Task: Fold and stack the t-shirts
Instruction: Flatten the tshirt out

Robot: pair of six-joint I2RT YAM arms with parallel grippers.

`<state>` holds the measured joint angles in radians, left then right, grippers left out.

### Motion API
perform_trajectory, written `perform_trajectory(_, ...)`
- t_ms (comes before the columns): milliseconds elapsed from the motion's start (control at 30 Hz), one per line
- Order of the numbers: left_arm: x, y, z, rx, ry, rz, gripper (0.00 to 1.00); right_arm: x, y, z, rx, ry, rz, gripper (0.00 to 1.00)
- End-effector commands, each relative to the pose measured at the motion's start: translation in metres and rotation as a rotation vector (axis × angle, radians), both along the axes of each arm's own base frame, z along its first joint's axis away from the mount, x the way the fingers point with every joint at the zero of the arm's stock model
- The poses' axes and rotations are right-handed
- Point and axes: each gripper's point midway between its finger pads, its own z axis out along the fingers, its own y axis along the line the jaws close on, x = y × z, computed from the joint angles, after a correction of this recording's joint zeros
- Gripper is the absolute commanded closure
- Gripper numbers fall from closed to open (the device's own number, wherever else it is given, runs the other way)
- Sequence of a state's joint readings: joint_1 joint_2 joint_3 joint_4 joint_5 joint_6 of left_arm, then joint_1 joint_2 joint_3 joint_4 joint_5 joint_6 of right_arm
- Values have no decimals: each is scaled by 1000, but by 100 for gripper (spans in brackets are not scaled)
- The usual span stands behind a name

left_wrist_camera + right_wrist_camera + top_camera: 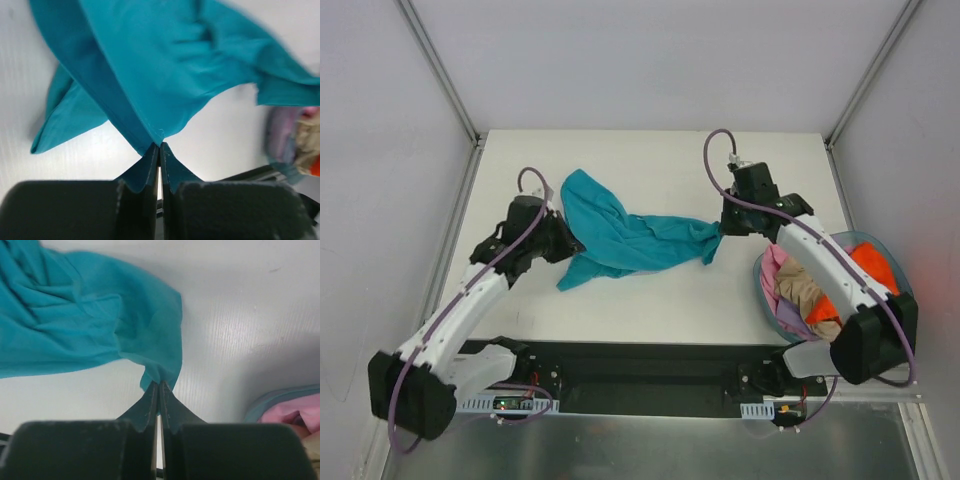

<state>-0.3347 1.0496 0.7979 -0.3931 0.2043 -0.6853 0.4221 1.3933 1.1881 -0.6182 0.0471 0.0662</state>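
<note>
Teal t-shirt point(620, 238) bunched on bench point(650, 300), held at both ends. Left hand point(159, 150) closed on one edge, right hand point(157, 388) closed on opposite edge. Spreading step judged in hand; next, cloth to be drawn flat.

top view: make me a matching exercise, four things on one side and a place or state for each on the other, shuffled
Things:
1 teal shirt
2 basket
3 left hand
4 orange shirt

Places or states:
a at the table's right edge
b inside the basket
c crumpled in the middle of the table
d shut on teal cloth

Pairs: 1-c, 2-a, 3-d, 4-b
</note>
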Motion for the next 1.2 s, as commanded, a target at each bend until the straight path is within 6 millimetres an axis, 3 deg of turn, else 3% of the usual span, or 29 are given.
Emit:
perform_trajectory(0, -2, -4, 145, -97, -448, -83, 100, -9, 8, 130, 181, -319, 64, 99)
perform_trajectory(33, -6, -2, 183, -115, -545, -87, 100, -16, 10, 149, 216, -356, 84, 99)
perform_trajectory(100, -16, 6, 228, -114, -681, -80, 100, -35, 6, 206, 287, -497, 108, 99)
perform_trajectory(133, -24, 11, 264, -128, -767, -65, 100, -43, 7, 226, 325, -550, 129, 99)
perform_trajectory(200, -30, 22, 299, -119, -860, -28, 100, -65, 0, 270, 380, -680, 149, 99)
perform_trajectory(233, -39, 28, 331, -129, -936, -10, 100, -73, -5, 296, 401, -754, 147, 99)
perform_trajectory(300, -39, 36, 354, -110, -987, 23, 100, -90, -17, 330, 419, -859, 141, 99)
perform_trajectory(333, -46, 44, 379, -114, -1040, 58, 100, -96, -26, 353, 420, -923, 112, 99)
perform_trajectory(400, -37, 49, 391, -86, -1049, 93, 100, -96, -36, 366, 390, -953, 73, 99)
perform_trajectory(433, -39, 56, 407, -78, -1073, 127, 100, -93, -48, 369, 359, -955, 8, 99)
perform_trajectory(567, -12, 67, 420, -1, -1067, 216, 100, -69, -58, 386, 281, -973, -65, 99)
perform_trajectory(600, 9, 65, 412, 31, -1030, 233, 100, -63, -58, 387, 258, -977, -67, 99)
perform_trajectory(633, 16, 67, 417, 45, -1031, 254, 100, -54, -59, 388, 236, -976, -87, 99)
perform_trajectory(667, 28, 73, 413, 86, -1011, 285, 100, -33, -54, 382, 201, -950, -97, 99)
perform_trajectory(700, 52, 69, 401, 113, -967, 285, 100, -26, -55, 391, 179, -976, -100, 99)
perform_trajectory(733, 60, 72, 407, 116, -970, 294, 100, -16, -57, 394, 155, -981, -120, 99)
perform_trajectory(767, 74, 74, 403, 99, -941, 305, 100, 11, -50, 384, 119, -946, -130, 99)
perform_trajectory(800, 103, 81, 389, 94, -890, 297, 100, 18, -51, 401, 123, -992, -145, 99)
perform_trajectory(867, 122, 91, 406, 62, -904, 319, 100, 57, -54, 398, 61, -1008, -205, 99)
perform_trajectory(900, 152, 93, 392, 65, -859, 294, 100, 68, -56, 417, 76, -1081, -221, 99)
perform_trajectory(933, 148, 92, 423, 43, -938, 275, 100, 71, -62, 440, 94, -1144, -237, 99)
perform_trajectory(967, 152, 92, 431, 36, -958, 266, 100, 86, -61, 445, 105, -1160, -255, 99)
perform_trajectory(1000, 167, 94, 431, 42, -961, 260, 100, 87, -62, 464, 130, -1222, -266, 99)
perform_trajectory(1033, 155, 94, 463, 39, -1052, 258, 100, 81, -63, 488, 157, -1294, -267, 99)
perform_trajectory(1067, 163, 96, 466, 42, -1066, 259, 100, 80, -65, 498, 171, -1333, -276, 99)
perform_trajectory(1100, 151, 98, 490, 32, -1130, 265, 100, 73, -67, 517, 205, -1404, -291, 99)
perform_trajectory(1167, 138, 107, 509, 21, -1192, 278, 100, 58, -66, 529, 234, -1453, -265, 99)
